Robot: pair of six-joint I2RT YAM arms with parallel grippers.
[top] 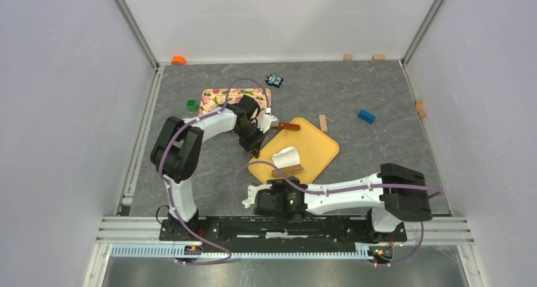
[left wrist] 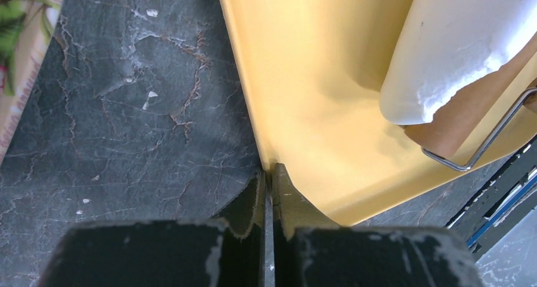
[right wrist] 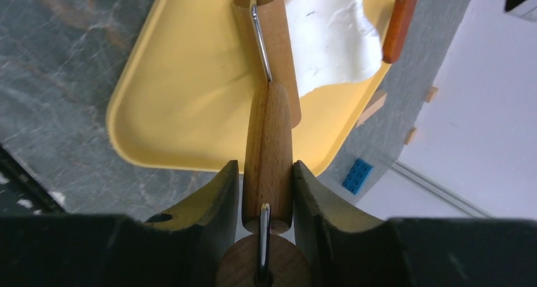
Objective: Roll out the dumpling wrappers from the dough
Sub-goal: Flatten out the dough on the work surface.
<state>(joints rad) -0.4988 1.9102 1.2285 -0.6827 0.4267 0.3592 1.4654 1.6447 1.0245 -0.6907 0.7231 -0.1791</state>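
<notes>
We looked at a gray table (top: 380,154) with crack lines on it and plain white walls around it. The yellow tray (right wrist: 183,90) sat in the middle.

Just in front of the tray's near edge, the right gripper (right wrist: 266,173) held the wooden handle of the roller (right wrist: 269,128). Its fingers were partly closed, one on each side of the handle. Past the handle, the roller's round drum lay on the tray.

The dough (right wrist: 329,40) was on the tray too, touching the drum. It was a curled white sheet with a ragged edge. We thought it would be soft, light and a bit sticky, and that it would tear if pinched. So we thought it was better not to grab it at all. It was better to hold the roller by its handle and press the drum over the dough.

At the tray's left edge, the left gripper (left wrist: 268,185) had its fingers shut tight on the thin rim, as if to keep the tray from sliding.

At the tray's far corner lay a brown-handled tool (top: 288,127). Beyond the tray on the left was a flowery board (top: 221,97), with a green block (top: 191,103) beside it. A blue block (top: 366,116) sat off to the tray's right.

We could not read any words or labels anywhere.
</notes>
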